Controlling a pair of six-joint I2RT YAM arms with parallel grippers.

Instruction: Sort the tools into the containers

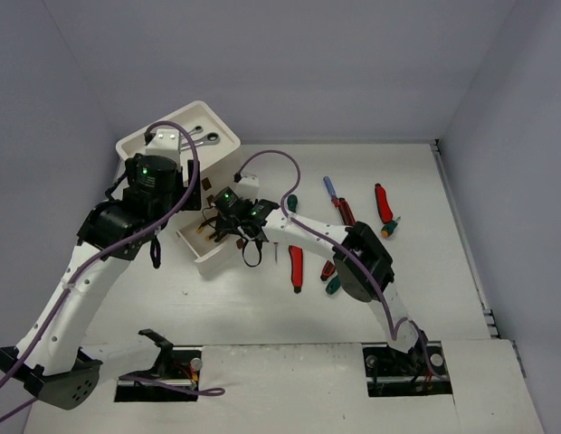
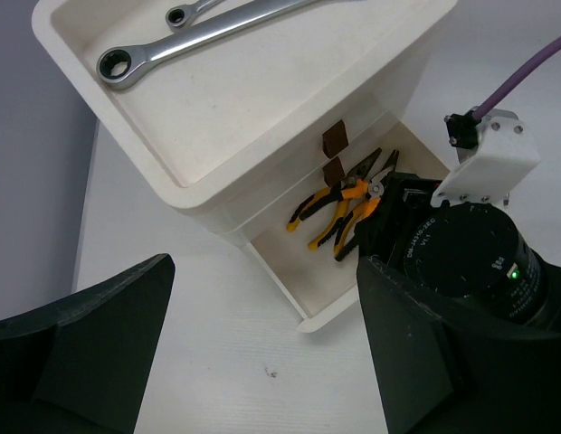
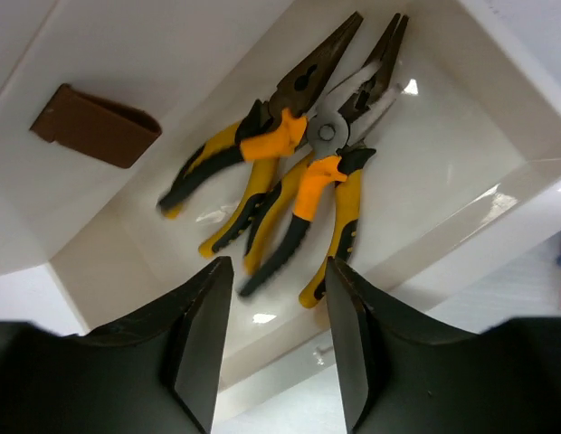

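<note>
The white drawer box [image 1: 136, 143] stands at the back left, with silver ratchet wrenches [image 2: 199, 36] in its top tray [image 2: 262, 108]. One drawer [image 1: 208, 260] is pulled out and holds three yellow-black pliers [image 3: 299, 181], which also show in the left wrist view [image 2: 339, 208]. My right gripper [image 3: 279, 298] hangs open and empty just above the pliers' handles, over the drawer [image 1: 228, 231]. My left gripper [image 2: 262, 362] is open and empty over bare table, left of the drawer [image 1: 158, 242].
Loose tools lie on the table right of the drawer: red-handled cutters [image 1: 295, 267], green-handled screwdrivers [image 1: 290, 203] [image 1: 333, 285], a blue-handled screwdriver [image 1: 328, 187], and red-handled pliers [image 1: 382, 203] [image 1: 346, 212]. Brown handle tabs [image 2: 335, 137] mark the closed drawers above.
</note>
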